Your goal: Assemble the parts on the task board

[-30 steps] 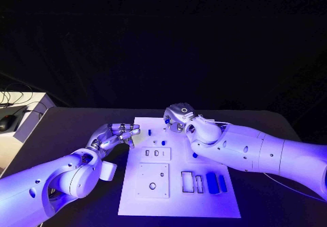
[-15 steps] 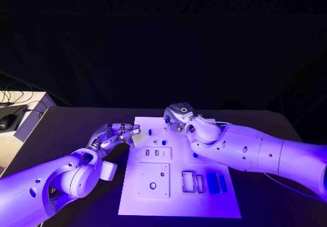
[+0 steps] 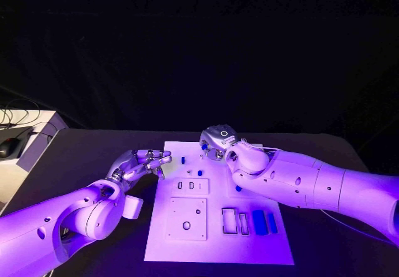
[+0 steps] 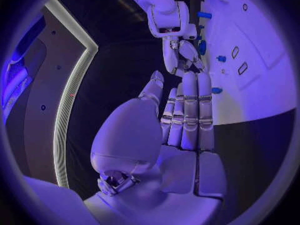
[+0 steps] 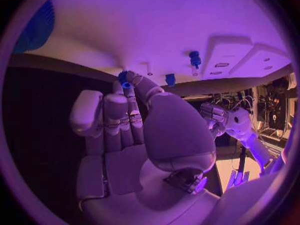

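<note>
From my remote station, the scene reads almost unchanged against the frame of one second ago. At the left of the head view, the left robot hand hovers over the black tabletop just beside the left edge of the task board, where it was before; its fingers lie straight and pressed side by side, the thumb close against them, and I see nothing held in them.

In the middle of the frame the white task board lies flat, its long side running toward the bottom of the picture. Small blue parts stand in its upper half, and two longer blue pieces rest in slots at its lower right. None of these has shifted since the earlier frames.

Right of centre, the right robot hand hangs over the board's top edge, fingers curled downward. In the right wrist view a small blue part sits at its fingertips, pinched between the thumb and a finger, close to the board's rim. The right arm crosses the board's upper right corner, and I make out no clear move of it over the last second.

At the far left edge, a pale box with cables sits off the tabletop.
</note>
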